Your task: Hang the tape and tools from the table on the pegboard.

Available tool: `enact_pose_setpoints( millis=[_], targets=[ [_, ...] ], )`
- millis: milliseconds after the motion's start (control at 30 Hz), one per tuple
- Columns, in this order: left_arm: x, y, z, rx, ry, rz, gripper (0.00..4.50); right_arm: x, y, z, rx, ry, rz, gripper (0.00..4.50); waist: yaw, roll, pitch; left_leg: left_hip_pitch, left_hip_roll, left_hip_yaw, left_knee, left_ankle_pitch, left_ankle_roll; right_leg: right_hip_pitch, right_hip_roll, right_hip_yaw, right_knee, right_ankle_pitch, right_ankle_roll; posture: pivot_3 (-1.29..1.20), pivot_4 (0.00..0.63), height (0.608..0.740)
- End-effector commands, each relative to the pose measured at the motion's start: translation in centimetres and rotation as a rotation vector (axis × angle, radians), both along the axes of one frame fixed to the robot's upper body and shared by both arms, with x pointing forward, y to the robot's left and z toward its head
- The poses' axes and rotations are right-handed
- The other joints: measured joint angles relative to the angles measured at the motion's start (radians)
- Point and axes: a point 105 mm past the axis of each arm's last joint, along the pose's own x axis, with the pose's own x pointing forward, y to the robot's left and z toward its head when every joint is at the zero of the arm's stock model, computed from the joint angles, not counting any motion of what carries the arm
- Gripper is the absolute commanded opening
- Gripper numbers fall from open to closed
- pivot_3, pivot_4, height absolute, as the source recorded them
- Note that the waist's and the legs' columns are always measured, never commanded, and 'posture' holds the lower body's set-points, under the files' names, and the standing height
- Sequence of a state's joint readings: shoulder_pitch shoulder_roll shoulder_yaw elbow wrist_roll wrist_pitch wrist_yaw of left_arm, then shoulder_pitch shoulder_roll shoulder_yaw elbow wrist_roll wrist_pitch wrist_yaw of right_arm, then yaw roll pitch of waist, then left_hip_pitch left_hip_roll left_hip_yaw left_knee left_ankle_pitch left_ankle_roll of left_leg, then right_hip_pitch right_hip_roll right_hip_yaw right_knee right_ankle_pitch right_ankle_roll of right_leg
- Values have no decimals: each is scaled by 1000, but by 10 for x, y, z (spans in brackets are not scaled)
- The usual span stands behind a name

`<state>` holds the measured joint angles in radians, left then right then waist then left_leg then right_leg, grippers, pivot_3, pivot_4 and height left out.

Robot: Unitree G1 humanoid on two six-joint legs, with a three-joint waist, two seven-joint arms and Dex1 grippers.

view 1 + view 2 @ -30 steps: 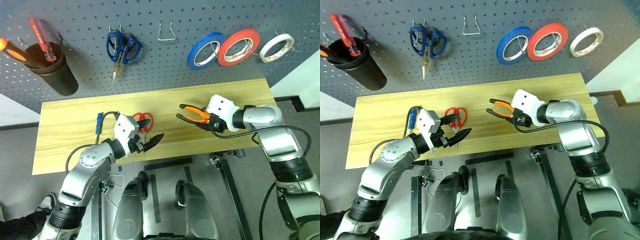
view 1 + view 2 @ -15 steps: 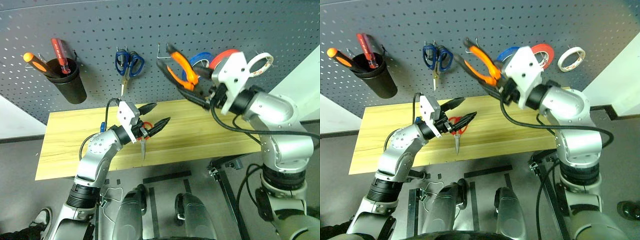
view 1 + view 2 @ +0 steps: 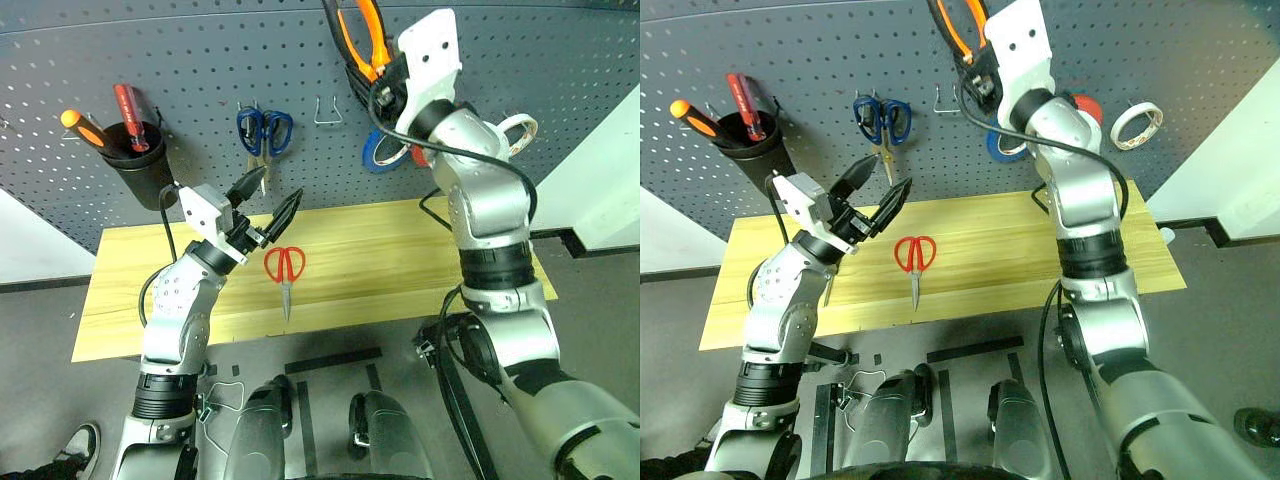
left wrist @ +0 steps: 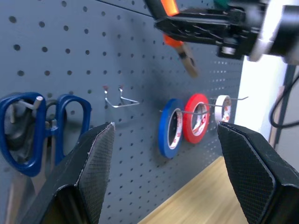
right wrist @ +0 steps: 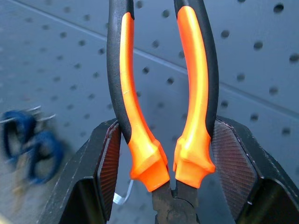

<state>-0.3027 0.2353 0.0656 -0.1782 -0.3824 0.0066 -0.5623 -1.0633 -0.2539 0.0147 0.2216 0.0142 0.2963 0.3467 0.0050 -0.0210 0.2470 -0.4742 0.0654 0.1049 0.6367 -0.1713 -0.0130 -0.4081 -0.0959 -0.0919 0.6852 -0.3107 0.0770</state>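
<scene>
Bare wire hook point(image 3: 332, 104): your way in is hemmed by blue-handled scissors point(image 3: 264, 132) one side, blue roll point(image 3: 385, 148) the other.

I work at a workshop tool station. A dark grey pegboard point(image 3: 150, 50) with a regular hole grid and wire hooks point(image 3: 331, 108) stands behind my light wooden table point(image 3: 400, 260). On it hang blue-handled scissors point(image 3: 263, 135), tape rolls point(image 4: 169, 127) and a black cup point(image 3: 140, 165) holding screwdrivers point(image 3: 128, 110). Grey floor lies beneath the table.
</scene>
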Motion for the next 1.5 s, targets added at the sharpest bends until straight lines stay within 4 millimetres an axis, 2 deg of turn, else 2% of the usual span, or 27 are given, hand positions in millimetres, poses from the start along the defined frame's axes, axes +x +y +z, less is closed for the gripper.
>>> enact_pose_setpoints(
  millis=[33,333,533,667,1000,1233,1500],
  targets=[
    [-7,5,6,2,-41,24,3641,-6,3,27,21,-116,5,2535,1,0,0,0,0,0,0,0,0,0,0,0,0,0,0,21,169,717],
    [-7,4,5,1,-39,35,3641,-22,14,42,123,-175,98,2535,0,0,0,0,0,0,0,0,0,0,0,0,0,0,0,28,174,717],
    [-10,5,4,6,-33,41,3641,-28,35,45,266,-202,135,2535,-1,0,0,0,1,0,0,0,0,-1,0,0,1,0,0,50,193,717],
    [-13,5,8,8,-37,41,3641,-20,35,46,346,-208,101,2535,5,0,0,0,1,0,0,0,0,-1,0,0,1,0,0,70,209,717],
    [-25,5,24,2,-42,35,3641,3,40,36,422,-188,52,2535,9,2,3,0,2,-1,0,0,0,-1,0,1,1,0,-1,127,263,717],
    [-36,10,29,11,-26,49,3641,11,40,31,445,-166,35,2535,10,4,22,3,2,-2,-3,0,1,-1,0,4,1,0,-1,160,309,717],
    [-40,10,28,8,-12,62,3641,11,56,35,469,-158,69,2535,10,6,33,4,2,-1,-6,0,1,-1,0,5,0,0,-1,172,320,717]
  ],
)
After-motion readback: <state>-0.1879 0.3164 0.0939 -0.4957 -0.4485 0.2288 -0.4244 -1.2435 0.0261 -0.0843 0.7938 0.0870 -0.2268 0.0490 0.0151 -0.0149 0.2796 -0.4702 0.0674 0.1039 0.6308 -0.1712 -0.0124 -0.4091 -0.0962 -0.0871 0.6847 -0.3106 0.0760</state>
